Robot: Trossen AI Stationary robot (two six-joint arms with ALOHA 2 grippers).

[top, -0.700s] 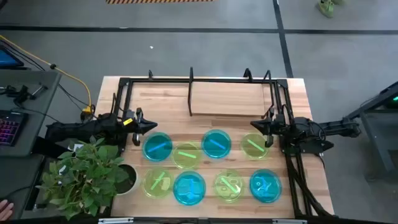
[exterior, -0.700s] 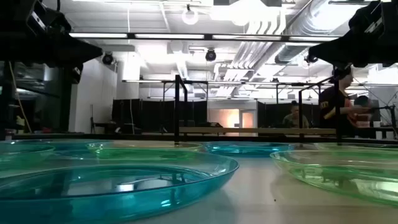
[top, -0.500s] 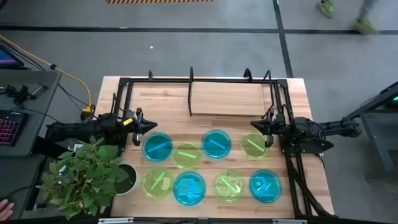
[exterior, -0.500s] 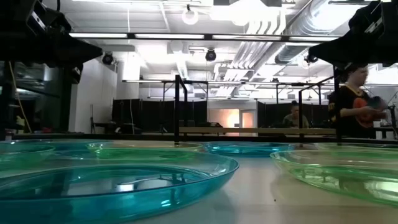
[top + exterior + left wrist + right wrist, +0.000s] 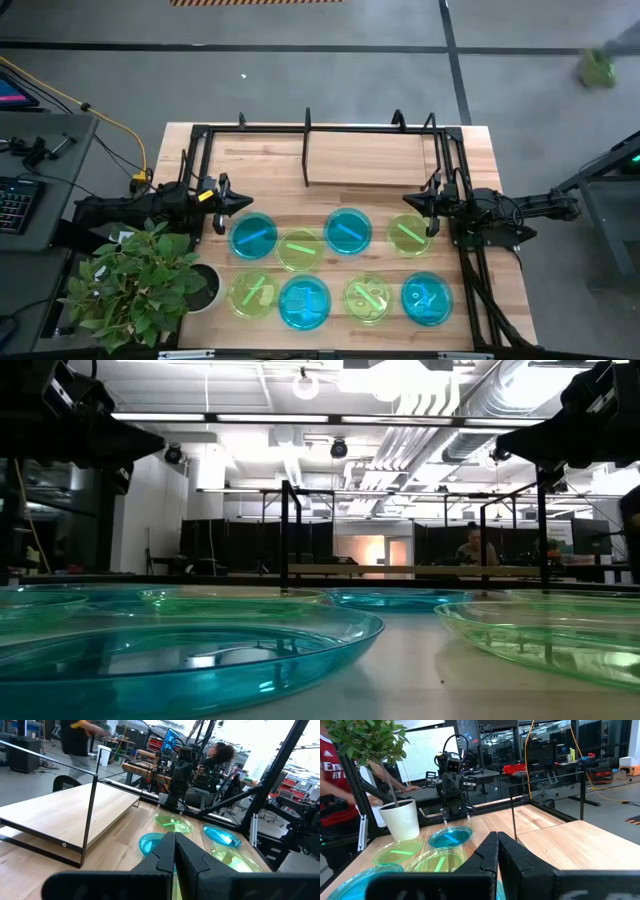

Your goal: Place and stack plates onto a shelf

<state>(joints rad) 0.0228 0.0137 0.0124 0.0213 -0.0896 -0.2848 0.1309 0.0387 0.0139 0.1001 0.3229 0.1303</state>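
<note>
With all eight small round translucent cyan and lime plastic plates (image 5: 347, 230) lying on the tabletop in front of the empty black-rod, wood-based shelf (image 5: 370, 160), no step has begun; the left gripper (image 5: 222, 197) and right gripper (image 5: 428, 205), fingers pressed together, flank them and must open to grasp one

— What's cut off in the low view?
— The near cyan plate (image 5: 190, 660) at 7 o'clock and the green plate (image 5: 560, 640) at 4 o'clock.
— And the walking person (image 5: 80, 740)?
— Blurred.
</note>
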